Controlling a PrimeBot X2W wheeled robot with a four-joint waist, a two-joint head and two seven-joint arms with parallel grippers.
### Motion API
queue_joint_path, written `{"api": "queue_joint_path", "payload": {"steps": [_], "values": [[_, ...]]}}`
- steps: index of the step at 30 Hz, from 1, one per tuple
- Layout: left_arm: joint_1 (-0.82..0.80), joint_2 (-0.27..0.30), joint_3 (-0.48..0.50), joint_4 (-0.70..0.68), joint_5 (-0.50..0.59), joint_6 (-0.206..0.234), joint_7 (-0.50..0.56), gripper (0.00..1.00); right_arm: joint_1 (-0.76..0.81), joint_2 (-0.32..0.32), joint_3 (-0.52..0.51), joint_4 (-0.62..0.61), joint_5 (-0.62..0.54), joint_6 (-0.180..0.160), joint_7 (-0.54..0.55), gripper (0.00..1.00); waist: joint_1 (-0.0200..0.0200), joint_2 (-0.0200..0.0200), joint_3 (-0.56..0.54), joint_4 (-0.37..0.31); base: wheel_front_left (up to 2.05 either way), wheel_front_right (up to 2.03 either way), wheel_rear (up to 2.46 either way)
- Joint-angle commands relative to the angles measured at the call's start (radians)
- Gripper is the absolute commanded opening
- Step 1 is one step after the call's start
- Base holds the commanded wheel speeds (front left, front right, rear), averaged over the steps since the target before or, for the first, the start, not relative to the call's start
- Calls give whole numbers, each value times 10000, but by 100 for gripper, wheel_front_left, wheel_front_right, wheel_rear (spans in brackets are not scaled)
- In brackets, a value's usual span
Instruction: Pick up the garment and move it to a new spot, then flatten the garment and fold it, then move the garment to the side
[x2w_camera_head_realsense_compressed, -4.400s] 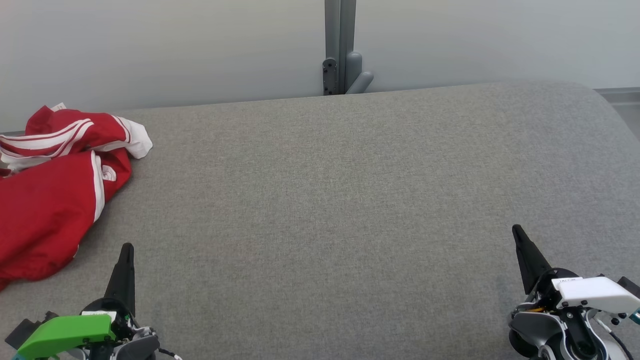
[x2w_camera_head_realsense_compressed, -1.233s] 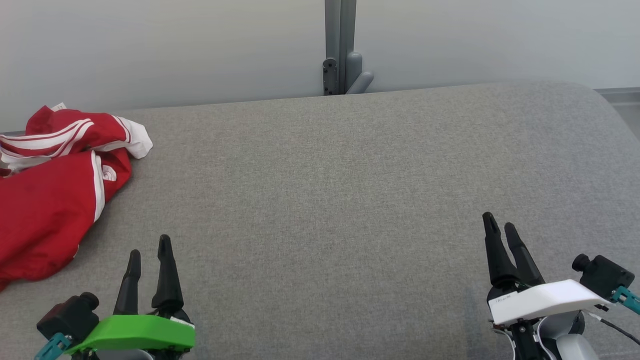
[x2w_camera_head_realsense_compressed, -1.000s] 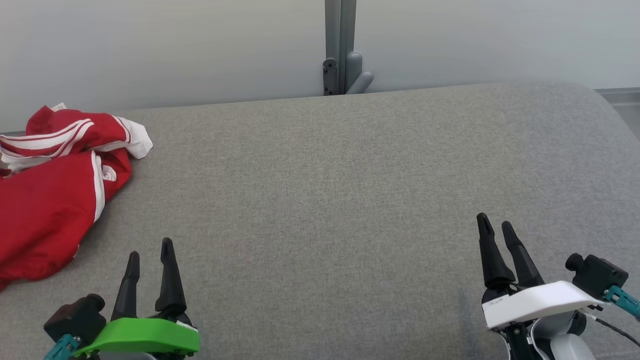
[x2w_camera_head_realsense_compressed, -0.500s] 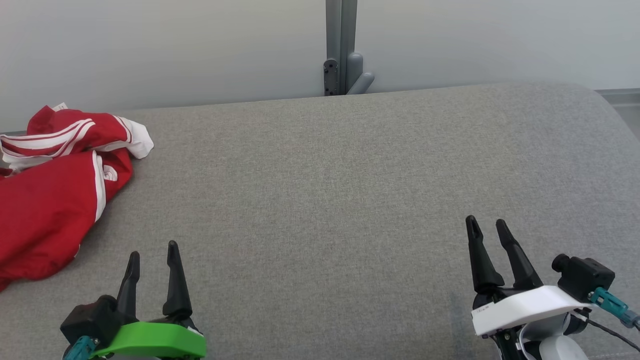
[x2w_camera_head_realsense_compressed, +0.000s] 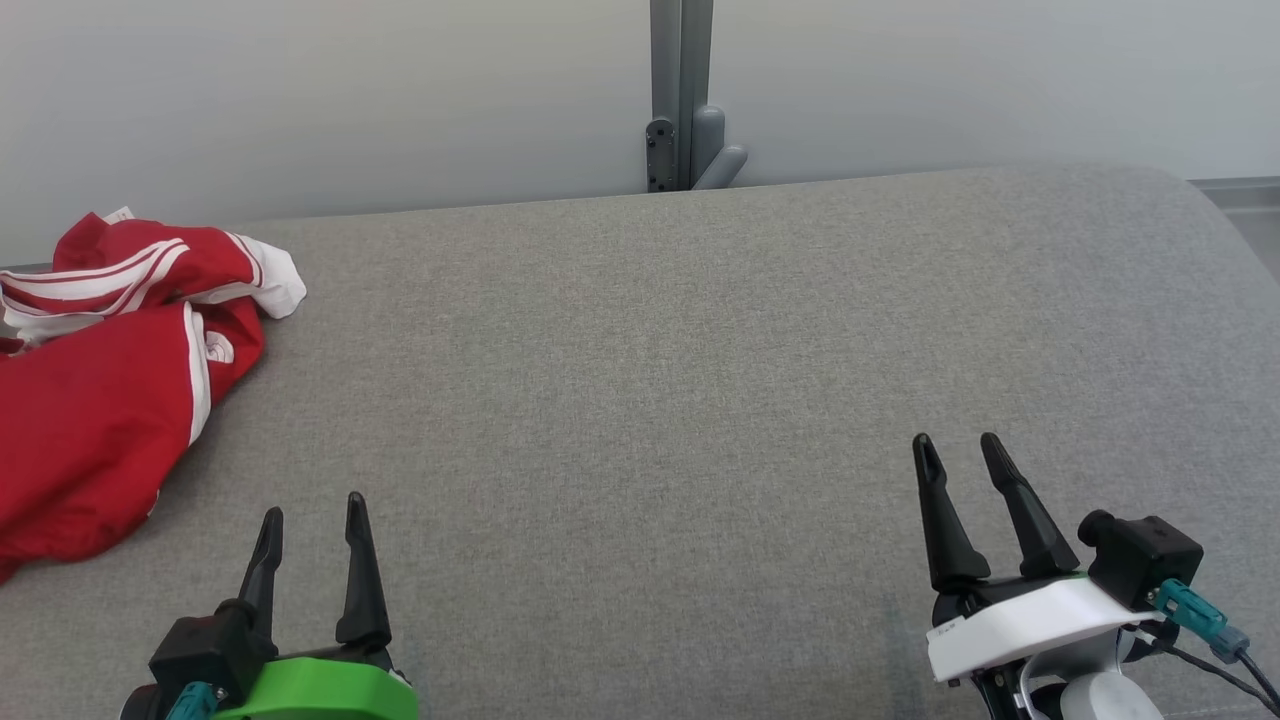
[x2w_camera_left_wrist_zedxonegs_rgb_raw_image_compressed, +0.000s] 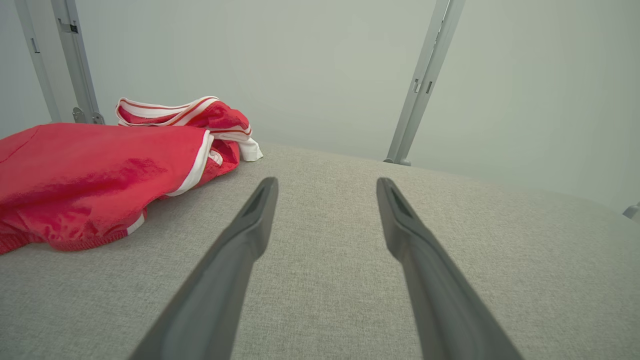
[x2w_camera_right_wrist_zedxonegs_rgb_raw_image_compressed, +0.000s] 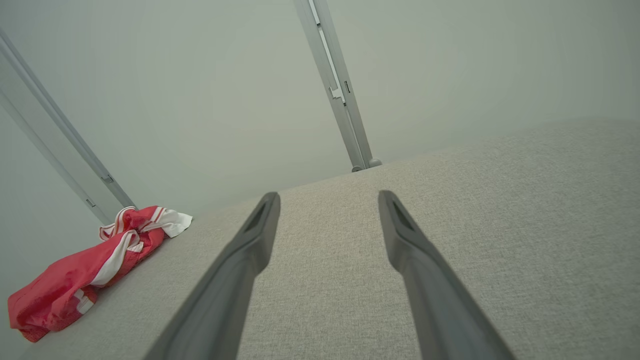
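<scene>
The garment (x2w_camera_head_realsense_compressed: 95, 400) is a crumpled red jacket with white stripes, heaped at the far left of the grey padded table (x2w_camera_head_realsense_compressed: 660, 400) and running off the head view's left edge. It also lies at the left of the left wrist view as garment (x2w_camera_left_wrist_zedxonegs_rgb_raw_image_compressed: 90, 175) and low at the left of the right wrist view as garment (x2w_camera_right_wrist_zedxonegs_rgb_raw_image_compressed: 85, 272). My left gripper (x2w_camera_head_realsense_compressed: 312, 508) stands open near the table's front edge, right of and nearer than the garment, with nothing between its fingers. At the lower right my right gripper (x2w_camera_head_realsense_compressed: 958, 446) is open and empty, far from the garment.
A grey metal post with a bracket (x2w_camera_head_realsense_compressed: 680, 95) rises behind the table's far edge, against a pale wall. The table's right end is rounded, with a strip of floor (x2w_camera_head_realsense_compressed: 1250, 215) beyond it. Bare grey cloth lies between the grippers.
Both grippers have turned so both fingers show side by side. The left has slid slightly right and back toward me; the right has shifted left. The garment has not moved.
</scene>
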Motion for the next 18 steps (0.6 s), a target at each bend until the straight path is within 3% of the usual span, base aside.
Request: {"api": "queue_joint_path", "payload": {"steps": [1, 18], "values": [[64, 74, -6, -34, 248, -26, -86, 100, 65, -56, 26, -107, -227, 6, -81, 100, -1, 51, -1, 0, 0, 0, 0], [206, 60, 150, -32, 1259, -101, -432, 100, 137, -61, 138, -66, -1523, 5, -409, 100, -1, 60, 12, -9, 0, 0, 0]]}}
